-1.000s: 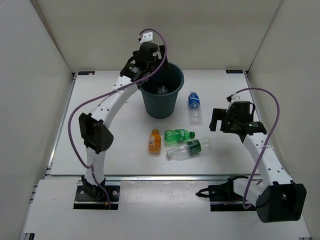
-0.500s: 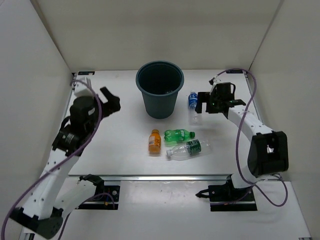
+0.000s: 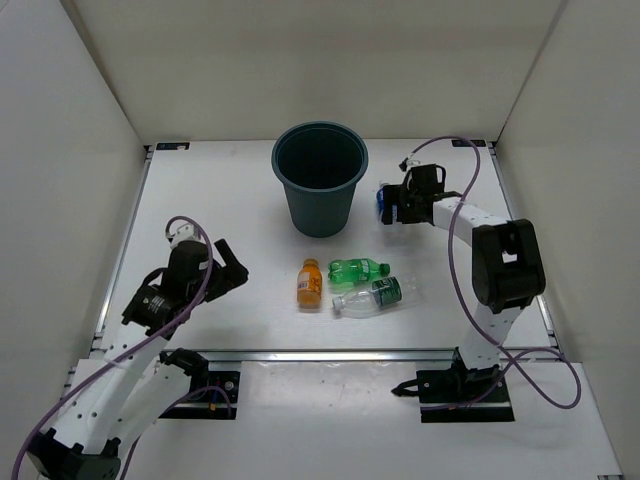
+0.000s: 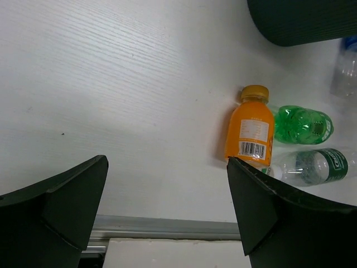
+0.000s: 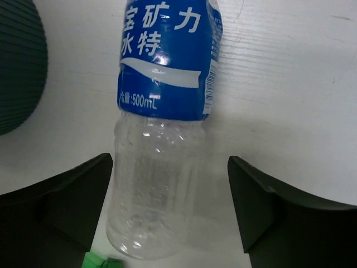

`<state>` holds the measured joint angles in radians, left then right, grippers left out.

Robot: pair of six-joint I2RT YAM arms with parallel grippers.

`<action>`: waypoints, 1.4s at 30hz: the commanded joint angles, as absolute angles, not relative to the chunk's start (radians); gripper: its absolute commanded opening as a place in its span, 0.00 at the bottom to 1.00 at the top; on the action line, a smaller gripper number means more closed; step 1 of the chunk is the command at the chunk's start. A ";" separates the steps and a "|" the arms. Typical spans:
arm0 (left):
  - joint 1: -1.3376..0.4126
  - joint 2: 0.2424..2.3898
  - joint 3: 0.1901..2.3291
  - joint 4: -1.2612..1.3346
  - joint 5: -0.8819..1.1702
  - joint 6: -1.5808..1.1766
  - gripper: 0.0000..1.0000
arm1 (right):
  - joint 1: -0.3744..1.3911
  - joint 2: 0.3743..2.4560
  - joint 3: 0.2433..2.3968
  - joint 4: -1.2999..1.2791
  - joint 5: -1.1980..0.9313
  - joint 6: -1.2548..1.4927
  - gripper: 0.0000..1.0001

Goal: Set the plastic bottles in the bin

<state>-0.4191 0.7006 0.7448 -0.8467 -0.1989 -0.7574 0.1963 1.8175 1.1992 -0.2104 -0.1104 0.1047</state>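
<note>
White worktop (image 3: 220,200); the bin (image 3: 320,180) stands upper centre. Left gripper (image 3: 228,272), lower left: jaws wide open, empty. Right gripper (image 3: 392,205), right of the bin: jaws wide open astride the blue-label bottle (image 5: 167,84), not closed on it. The orange bottle (image 3: 309,283), green bottle (image 3: 355,269) and dark-label bottle (image 3: 370,297) lie at centre.

1. The bin (image 3: 320,208) stands upright at the back of the desk (image 3: 220,200).
2. The orange bottle (image 3: 309,283), green bottle (image 3: 357,269) and dark-green-labelled bottle (image 3: 368,298) lie clustered in front of it.
3. The right gripper (image 3: 392,206) is over the blue-labelled bottle (image 3: 382,193).
4. The left gripper (image 3: 228,272) is well left of the orange bottle.

The bin (image 3: 320,205) stands left of the blue-label bottle (image 5: 164,84); right side open.
</note>
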 commanded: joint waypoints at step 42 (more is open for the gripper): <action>-0.477 0.929 0.768 -0.680 -0.118 -0.666 0.99 | 0.551 1.813 1.961 -0.396 -0.084 -0.077 0.95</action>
